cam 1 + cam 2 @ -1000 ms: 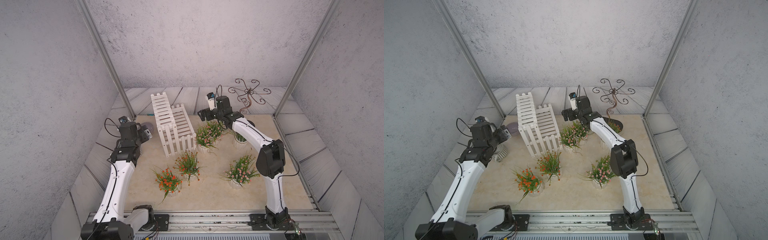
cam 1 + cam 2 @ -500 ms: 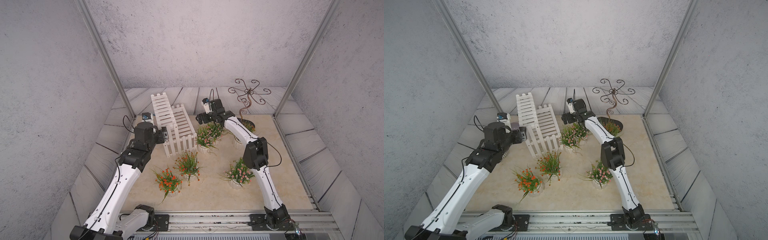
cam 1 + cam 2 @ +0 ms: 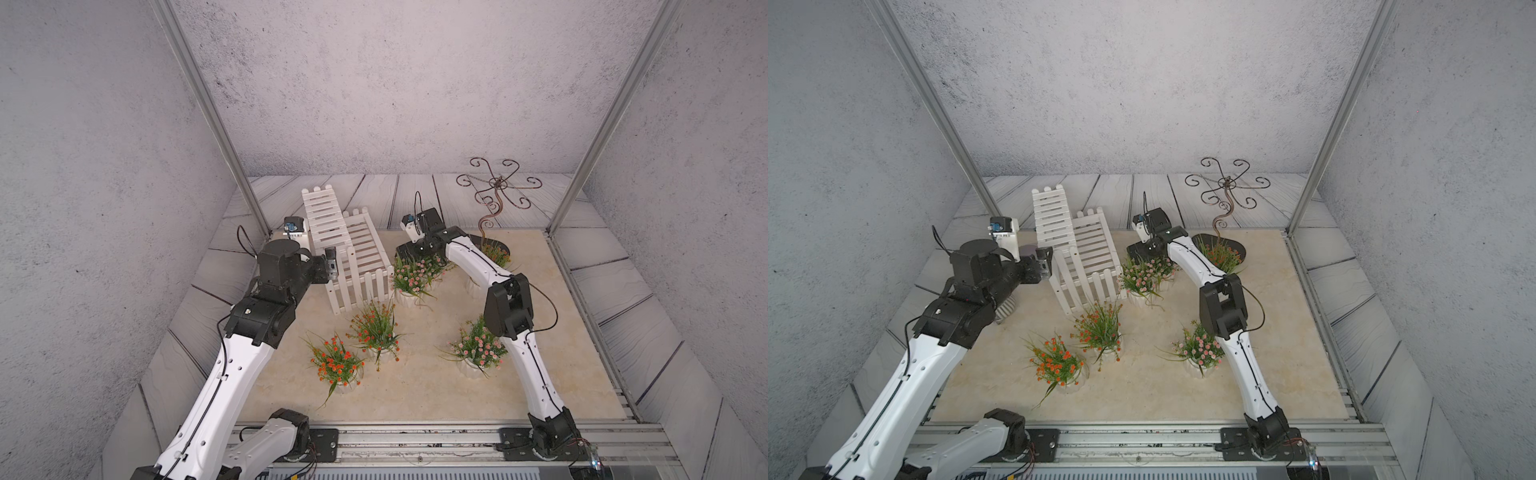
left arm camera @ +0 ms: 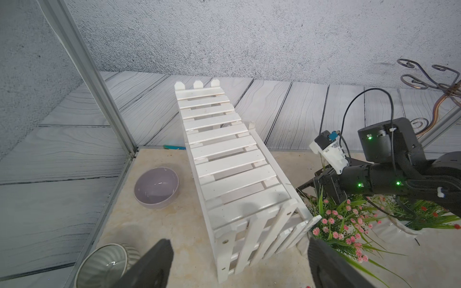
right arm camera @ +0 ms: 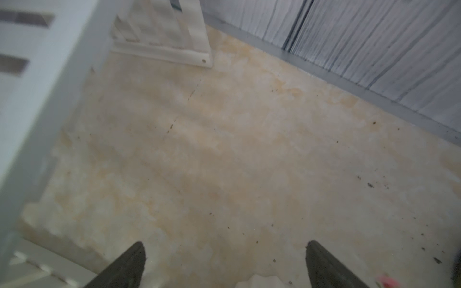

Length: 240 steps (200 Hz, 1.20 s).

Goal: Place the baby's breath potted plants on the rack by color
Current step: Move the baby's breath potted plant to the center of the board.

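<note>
two grippers: both are being shown spread wide, nothing pinched.
left gripper (image 4: 239, 243): jaws are being held apart just beside the near picket end of the rack (image 4: 224, 154), on its left side; contact cannot be told.
right gripper (image 5: 224, 245): jaws are being held fully apart, pointed down at bare table (image 5: 237, 149) close to the rack's right side.
rack: is being seen standing on the table, taller tier on the left, lower tier on the right.
pink cluster (image 3: 411, 276): is being seen on the table just beside the rack's near right corner, beneath the right gripper; the pot count is being hidden by leaves.
lone pink plant (image 3: 478, 347): is being seen on the table by the right arm's elbow, well apart from the rack.
middle orange-red plant (image 3: 376, 330): is being seen on the table just in front of the picket end.
near orange-red plant (image 3: 336, 365): is being seen beside it, closer to the robot.
far orange-red plant (image 3: 494, 254): is being partly hidden behind the right arm, at the base of the scrolled metal stand (image 3: 494, 195).
lilac bowl (image 4: 156, 188) and grey ribbed pot (image 4: 104, 264): are being seen on the table left of the rack.
</note>
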Available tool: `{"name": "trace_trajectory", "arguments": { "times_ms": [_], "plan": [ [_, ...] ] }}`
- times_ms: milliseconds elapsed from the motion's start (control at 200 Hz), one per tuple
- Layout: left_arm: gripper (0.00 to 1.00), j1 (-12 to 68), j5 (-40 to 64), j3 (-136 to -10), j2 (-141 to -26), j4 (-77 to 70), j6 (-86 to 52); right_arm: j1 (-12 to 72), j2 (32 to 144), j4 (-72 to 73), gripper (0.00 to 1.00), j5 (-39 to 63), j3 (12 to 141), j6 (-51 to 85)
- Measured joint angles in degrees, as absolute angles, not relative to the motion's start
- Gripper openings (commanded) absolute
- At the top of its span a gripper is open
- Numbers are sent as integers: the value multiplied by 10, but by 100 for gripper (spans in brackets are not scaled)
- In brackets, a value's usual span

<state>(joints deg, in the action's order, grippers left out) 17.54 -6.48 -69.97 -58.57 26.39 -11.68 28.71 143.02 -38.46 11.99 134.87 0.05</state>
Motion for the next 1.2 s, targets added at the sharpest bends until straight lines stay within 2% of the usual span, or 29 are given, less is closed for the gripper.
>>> {"name": "trace_trajectory", "arguments": {
  "times_ms": [395, 555, 956, 1086, 1201],
  "plan": [
    [88, 175, -52, -708, -604, 268, -107, 288, 1419, -459, 97, 114, 1322, -63],
    [87, 175, -45, -723, -615, 269, -103, 289, 1363, -475, 95, 112, 1230, -70],
    [86, 175, -37, -801, -684, 295, -96, 290, 1137, -421, 92, 92, 876, -22],
    [86, 175, -43, -835, -712, 312, -94, 290, 1096, -406, 92, 99, 847, 6],
    [86, 175, -58, -858, -722, 325, -95, 289, 1085, -376, 92, 150, 881, 42]
  ]
}}
